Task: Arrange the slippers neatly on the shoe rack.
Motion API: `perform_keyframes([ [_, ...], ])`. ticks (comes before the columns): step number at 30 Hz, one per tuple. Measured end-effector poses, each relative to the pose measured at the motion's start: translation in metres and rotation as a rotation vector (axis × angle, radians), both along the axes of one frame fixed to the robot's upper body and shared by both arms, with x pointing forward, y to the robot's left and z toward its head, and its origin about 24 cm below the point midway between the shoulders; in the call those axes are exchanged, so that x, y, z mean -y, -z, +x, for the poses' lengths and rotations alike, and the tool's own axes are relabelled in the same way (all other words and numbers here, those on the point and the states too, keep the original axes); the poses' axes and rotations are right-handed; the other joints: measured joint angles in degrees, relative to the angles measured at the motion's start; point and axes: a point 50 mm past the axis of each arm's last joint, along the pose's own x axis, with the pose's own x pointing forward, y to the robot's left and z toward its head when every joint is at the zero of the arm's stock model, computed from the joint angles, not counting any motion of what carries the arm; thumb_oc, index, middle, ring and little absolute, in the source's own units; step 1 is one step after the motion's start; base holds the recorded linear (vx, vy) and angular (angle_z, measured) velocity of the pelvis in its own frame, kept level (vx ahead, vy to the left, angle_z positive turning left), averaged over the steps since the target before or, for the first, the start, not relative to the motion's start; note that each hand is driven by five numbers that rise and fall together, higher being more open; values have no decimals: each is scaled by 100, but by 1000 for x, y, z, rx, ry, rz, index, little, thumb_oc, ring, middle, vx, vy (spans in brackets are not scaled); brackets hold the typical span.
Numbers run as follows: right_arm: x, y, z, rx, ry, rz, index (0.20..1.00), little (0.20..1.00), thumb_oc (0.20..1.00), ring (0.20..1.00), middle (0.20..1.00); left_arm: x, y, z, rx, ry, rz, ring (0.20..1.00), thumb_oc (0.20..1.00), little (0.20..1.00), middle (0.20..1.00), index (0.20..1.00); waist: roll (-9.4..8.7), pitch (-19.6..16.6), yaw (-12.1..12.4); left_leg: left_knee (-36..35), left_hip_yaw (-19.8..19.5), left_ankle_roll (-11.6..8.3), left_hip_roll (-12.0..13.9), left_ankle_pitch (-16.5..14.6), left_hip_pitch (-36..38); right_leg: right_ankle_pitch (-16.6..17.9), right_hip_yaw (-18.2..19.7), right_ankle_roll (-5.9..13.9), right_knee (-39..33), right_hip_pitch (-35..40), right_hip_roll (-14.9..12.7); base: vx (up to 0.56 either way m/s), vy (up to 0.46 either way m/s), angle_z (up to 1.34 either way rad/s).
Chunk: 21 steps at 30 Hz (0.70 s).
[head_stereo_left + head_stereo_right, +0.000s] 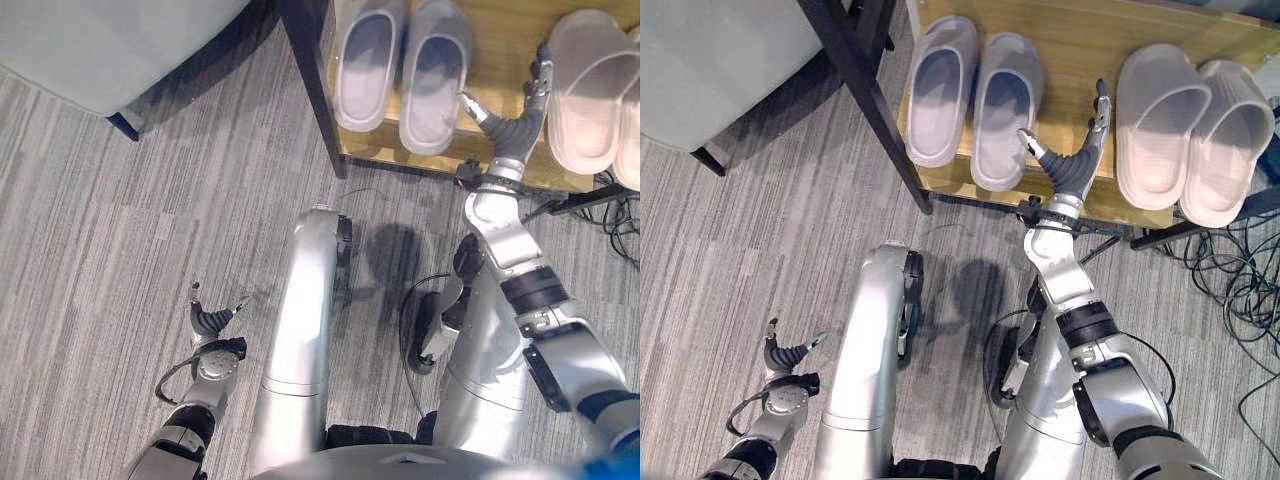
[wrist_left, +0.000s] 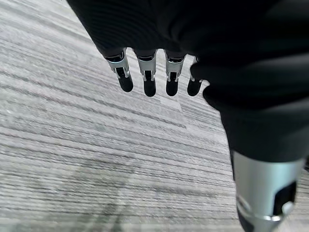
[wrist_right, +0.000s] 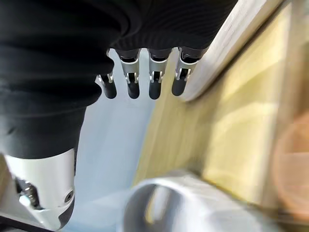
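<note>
Two pairs of slippers lie side by side on the wooden shelf (image 1: 1070, 50) of the shoe rack. The lavender pair (image 1: 940, 90) (image 1: 1005, 110) is at the left and the pale pink pair (image 1: 1160, 125) (image 1: 1230, 140) at the right. My right hand (image 1: 1077, 165) reaches over the shelf's front edge into the gap between the pairs. It is open, with straight fingers (image 3: 140, 82), the thumb close to the nearer lavender slipper, and holds nothing. My left hand (image 1: 210, 320) hangs low over the grey carpet at the lower left, open and empty, its fingers (image 2: 147, 79) straight.
The rack's black frame leg (image 1: 865, 90) slants down at the shelf's left end. A grey upholstered piece of furniture (image 1: 720, 50) stands at the upper left. A tangle of cables (image 1: 1240, 290) lies on the striped carpet (image 1: 100, 250) at the right.
</note>
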Motion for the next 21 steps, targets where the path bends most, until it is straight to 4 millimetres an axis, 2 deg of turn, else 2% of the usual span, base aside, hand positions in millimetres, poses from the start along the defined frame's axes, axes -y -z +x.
perform_keyframes([
  [2, -1, 1, -1, -1, -18, 4, 1000, 1000, 1000, 1000, 1000, -1, 1, 0, -10, -5, 3, 1000, 1000, 1000, 1000, 1000, -11, 5, -47, 2, 0, 1, 7, -23, 3, 0, 1, 0, -2, -2, 0, 0, 0, 0],
  [4, -11, 16, -4, -38, -67, 30, 1000, 1000, 1000, 1000, 1000, 0, -3, 5, 7, -8, 8, 1000, 1000, 1000, 1000, 1000, -12, 6, -89, 8, 7, 3, 18, -51, 1, -1, 4, 4, -5, -3, 6, -4, -19, -3],
  [6, -22, 21, -11, -32, -146, 74, 1000, 1000, 1000, 1000, 1000, -1, -4, 6, 13, -19, 13, 1000, 1000, 1000, 1000, 1000, -18, 10, -86, 7, 3, 0, 22, -54, 5, -4, 3, 10, -2, -4, 16, -6, -15, -1],
  [9, -34, 31, -16, -58, -217, 44, 1000, 1000, 1000, 1000, 1000, -2, -4, 5, 18, -50, 29, 1000, 1000, 1000, 1000, 1000, -42, 22, -83, 7, 2, 1, 24, -54, 4, -4, 3, 10, -1, -6, 17, 0, 0, 0],
  [21, -53, 37, -19, -81, -329, 32, 1000, 1000, 1000, 1000, 1000, -2, -6, 5, 21, -45, 65, 1000, 1000, 1000, 1000, 1000, -105, 56, -69, -11, 7, 3, 35, -54, 6, -4, 3, 10, -2, -8, 18, 0, 0, 0],
])
